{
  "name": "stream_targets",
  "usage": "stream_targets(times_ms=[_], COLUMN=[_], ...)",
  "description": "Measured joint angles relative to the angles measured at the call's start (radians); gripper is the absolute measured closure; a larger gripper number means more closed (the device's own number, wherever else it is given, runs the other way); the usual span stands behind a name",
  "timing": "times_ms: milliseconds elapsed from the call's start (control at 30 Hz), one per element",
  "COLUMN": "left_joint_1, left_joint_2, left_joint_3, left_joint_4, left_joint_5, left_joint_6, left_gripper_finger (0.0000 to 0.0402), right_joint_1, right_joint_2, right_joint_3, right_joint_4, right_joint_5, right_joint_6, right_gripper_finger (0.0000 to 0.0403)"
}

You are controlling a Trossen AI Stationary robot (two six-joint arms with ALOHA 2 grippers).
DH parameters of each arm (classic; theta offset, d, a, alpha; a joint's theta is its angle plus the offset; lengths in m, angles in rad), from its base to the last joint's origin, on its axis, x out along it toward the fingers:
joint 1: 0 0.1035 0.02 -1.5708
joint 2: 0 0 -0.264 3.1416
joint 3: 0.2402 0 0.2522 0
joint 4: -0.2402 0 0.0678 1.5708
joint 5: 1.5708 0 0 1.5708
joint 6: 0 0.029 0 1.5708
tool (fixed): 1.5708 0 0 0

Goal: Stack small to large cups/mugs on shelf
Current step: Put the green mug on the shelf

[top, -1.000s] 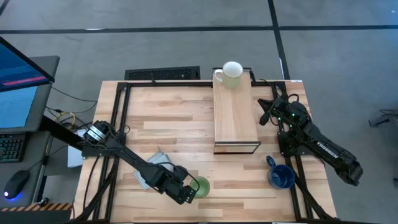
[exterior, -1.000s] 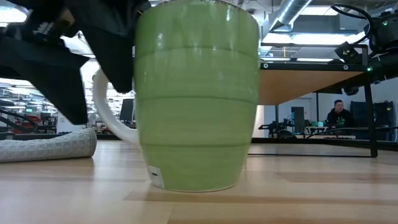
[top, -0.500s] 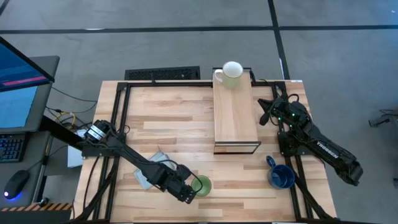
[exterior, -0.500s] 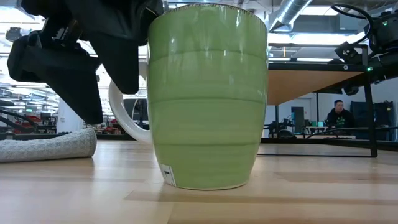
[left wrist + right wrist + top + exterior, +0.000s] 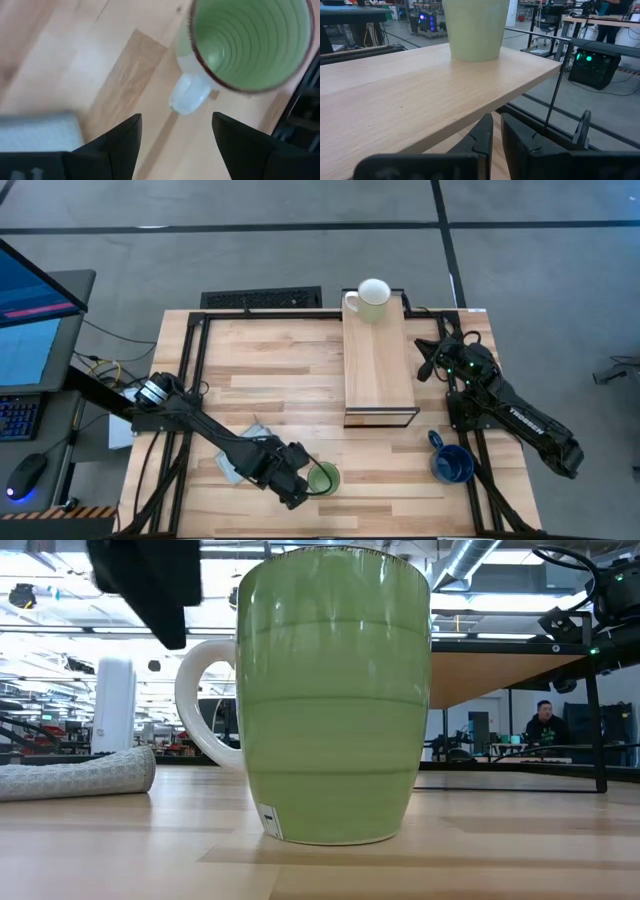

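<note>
Near the desk's front edge: the green mug (image 5: 323, 477) stands upright on the desk (image 5: 280, 380), handle (image 5: 188, 95) turned toward my left hand (image 5: 290, 483).
Left hand: hovers just beside the handle, fingers apart, holding nothing.
Handling: glazed ceramic, stiff, likely slippery and breakable; I judge the rim wall or the handle the surest hold.
Shelf (image 5: 378, 365): well apart from this mug; pale green mug (image 5: 370, 297) already sits at its far end.
Blue mug (image 5: 452, 463): on the desk, near my right arm.
Right hand (image 5: 496, 131): waits beside the shelf, fingers together, empty.
Cloth (image 5: 80, 774): lies beside my left arm.
</note>
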Motion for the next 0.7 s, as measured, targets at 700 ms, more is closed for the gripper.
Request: stream_targets(times_ms=[700], left_joint_1=[0.005], left_joint_2=[0.007], left_joint_3=[0.001], left_joint_4=[0.004], left_joint_5=[-0.011], left_joint_6=[0.401], left_gripper_finger=[0.0168], right_joint_1=[0.000], right_joint_2=[0.000], right_joint_3=[0.000], right_joint_4=[0.000], right_joint_5=[0.000], right_joint_6=[0.011], right_gripper_finger=[0.0343])
